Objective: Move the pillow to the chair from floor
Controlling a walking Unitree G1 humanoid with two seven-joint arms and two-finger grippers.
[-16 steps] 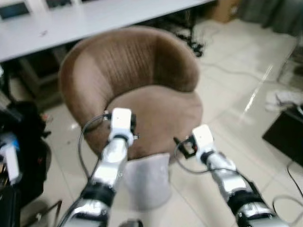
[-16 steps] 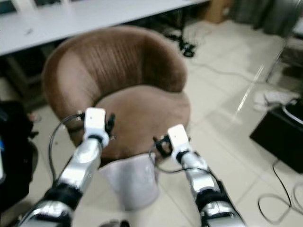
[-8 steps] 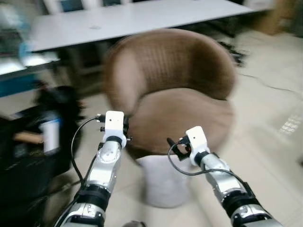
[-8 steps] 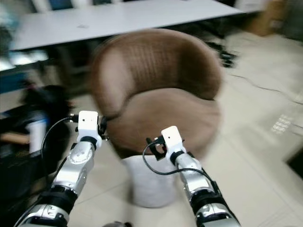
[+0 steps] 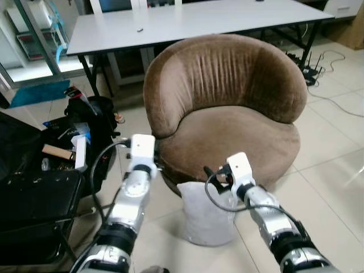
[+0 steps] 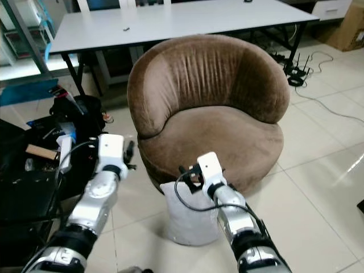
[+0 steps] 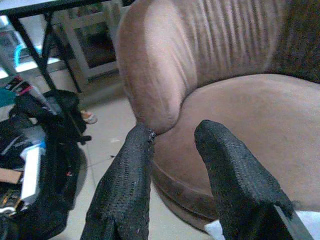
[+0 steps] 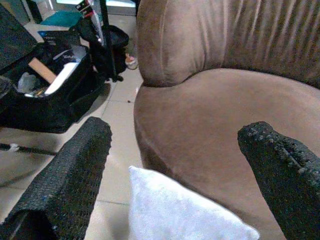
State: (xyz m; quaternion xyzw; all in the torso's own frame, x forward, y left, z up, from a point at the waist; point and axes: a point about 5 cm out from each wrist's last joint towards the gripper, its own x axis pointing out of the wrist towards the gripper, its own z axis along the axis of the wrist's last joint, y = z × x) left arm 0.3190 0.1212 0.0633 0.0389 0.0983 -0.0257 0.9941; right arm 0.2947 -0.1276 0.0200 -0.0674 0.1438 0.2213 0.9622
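- one white pillow [image 5: 208, 213] stands on the tiled floor [image 5: 330, 170], touching the front edge of the brown tub chair [image 5: 227, 114].
- right gripper [image 8: 170, 165] spread wide above the pillow's top, holding nothing.
- left gripper [image 7: 172, 150] slightly parted, empty, near the chair's left arm.
- black bags [image 5: 40, 187] crowd the floor's left side.

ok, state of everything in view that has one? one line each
pillow: upright on the floor, against the chair's front, not gripped
chair: seat bare
left end effector: open, holding nothing
right end effector: open wide above the pillow
black bag: open, items inside
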